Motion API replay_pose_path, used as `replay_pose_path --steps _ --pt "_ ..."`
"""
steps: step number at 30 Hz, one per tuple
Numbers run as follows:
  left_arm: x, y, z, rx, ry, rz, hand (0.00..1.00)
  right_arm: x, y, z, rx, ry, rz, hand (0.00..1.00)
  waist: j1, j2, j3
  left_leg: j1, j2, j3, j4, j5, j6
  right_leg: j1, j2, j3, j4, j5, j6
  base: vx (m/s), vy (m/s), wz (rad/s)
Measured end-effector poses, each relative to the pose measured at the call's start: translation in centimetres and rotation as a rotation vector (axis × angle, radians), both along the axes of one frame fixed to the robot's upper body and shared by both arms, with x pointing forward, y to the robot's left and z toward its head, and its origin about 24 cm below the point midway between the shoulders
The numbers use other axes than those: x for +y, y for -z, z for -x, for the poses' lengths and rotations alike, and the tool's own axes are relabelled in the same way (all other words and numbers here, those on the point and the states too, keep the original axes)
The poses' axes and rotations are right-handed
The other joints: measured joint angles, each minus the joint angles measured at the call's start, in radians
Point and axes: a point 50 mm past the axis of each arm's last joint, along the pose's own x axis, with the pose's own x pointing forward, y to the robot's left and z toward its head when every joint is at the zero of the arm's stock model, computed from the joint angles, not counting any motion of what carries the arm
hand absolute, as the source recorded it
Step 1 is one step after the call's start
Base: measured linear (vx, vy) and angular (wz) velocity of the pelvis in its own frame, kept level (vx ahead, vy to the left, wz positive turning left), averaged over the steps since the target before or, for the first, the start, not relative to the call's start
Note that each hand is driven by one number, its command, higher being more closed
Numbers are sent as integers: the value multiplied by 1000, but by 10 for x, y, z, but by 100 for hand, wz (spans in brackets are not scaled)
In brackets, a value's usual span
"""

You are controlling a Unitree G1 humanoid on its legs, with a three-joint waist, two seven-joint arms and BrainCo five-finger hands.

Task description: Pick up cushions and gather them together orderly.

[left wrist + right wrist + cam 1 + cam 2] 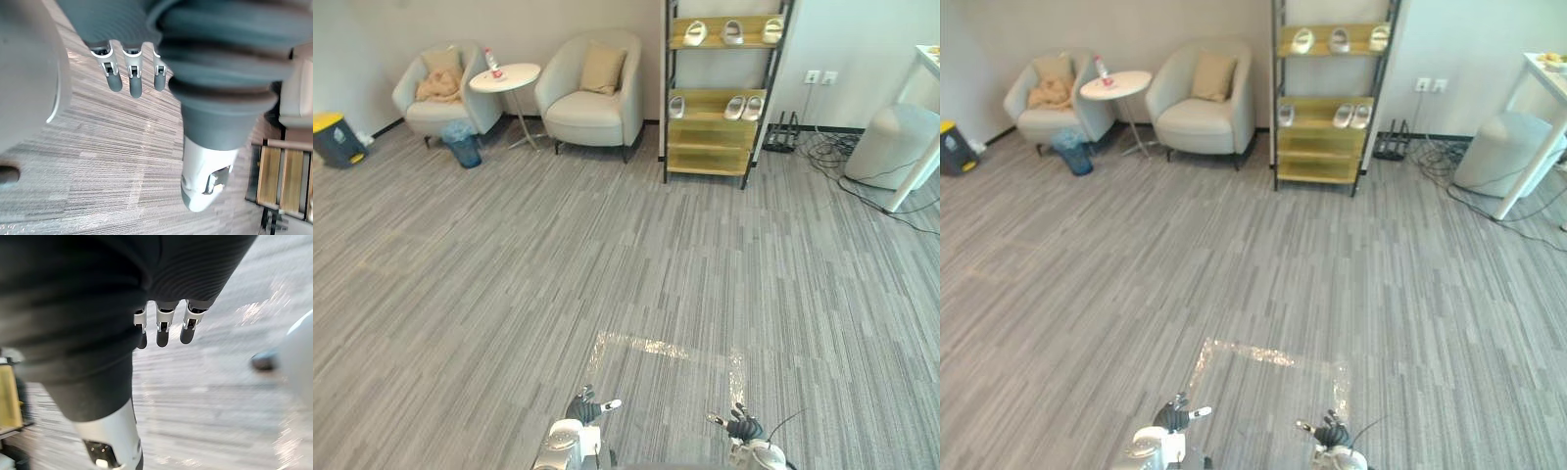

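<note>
Two tan cushions rest on pale armchairs at the far wall. One cushion [603,68] stands upright on the right armchair [590,108]. The other cushion [441,61] leans at the back of the left armchair [435,98], above a crumpled tan cloth [437,86]. My left hand [584,408] and right hand [742,425] hang low at the near edge, far from the chairs. Both are open with relaxed fingers [129,78] and hold nothing; the right wrist view shows straight fingers [163,328] over bare carpet.
A small round white table [505,77] with a bottle stands between the armchairs, a blue waste bin [463,148] in front. A wooden shoe rack [720,93] stands right of them. A grey pouf [891,142], floor cables and a white table leg are at the far right.
</note>
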Motion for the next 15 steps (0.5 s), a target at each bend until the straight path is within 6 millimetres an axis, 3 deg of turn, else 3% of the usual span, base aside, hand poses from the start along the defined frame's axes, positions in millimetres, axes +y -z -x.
replay_pose_path --steps 2,3,4,7,9,10,11,12,14,15 --pt "-1 -1 -2 -10 11 -3 0 -7 4 18 44 43 10 0 1 3 -8 -10 -45 -67 -292 119 -8 37 0 5 2 -61 17 367 95 -9" --pt "-2 -1 -2 -13 26 -7 0 -8 5 20 53 46 14 0 5 -1 -10 -5 -59 -87 -293 170 -10 41 -2 18 10 -77 25 488 171 -18" --pt "5 0 0 -5 43 -28 0 -4 6 22 64 42 6 0 4 -32 -28 -2 -98 -94 -287 199 35 45 -34 38 36 -117 45 559 142 -22" --pt "8 1 2 7 38 -32 0 -1 7 22 70 9 5 0 12 -78 -44 42 -127 -21 -298 182 63 8 -75 118 160 -116 65 433 82 -31" --pt "8 1 2 9 40 -28 0 3 7 21 74 -22 1 0 25 -77 -43 101 -133 3 -331 172 77 -32 -73 159 299 -92 108 425 108 -33" --pt "8 2 5 14 42 -23 0 8 8 21 71 -25 -16 0 27 -73 -42 168 -135 2 -370 163 91 -77 -59 175 467 -50 168 270 51 -17" --pt "8 2 4 13 42 -22 0 9 7 21 69 -26 -17 0 25 -71 -41 191 -134 1 -381 159 97 -91 -62 177 515 -47 169 346 24 -10" --pt "8 2 6 19 43 -21 0 9 7 20 62 -38 -13 0 25 -67 -42 266 -134 -8 -405 142 111 -129 -69 144 631 -74 148 247 -4 0" --pt "6 3 8 26 43 -16 0 8 7 22 66 -47 -9 0 21 -50 -47 295 -119 -19 -426 133 109 -150 -73 107 619 -104 131 148 -20 4" --pt "7 4 8 30 43 -17 0 6 7 22 69 -53 -4 0 24 -28 -62 313 -81 -36 -446 100 77 -188 -72 33 527 -137 116 104 -34 9"
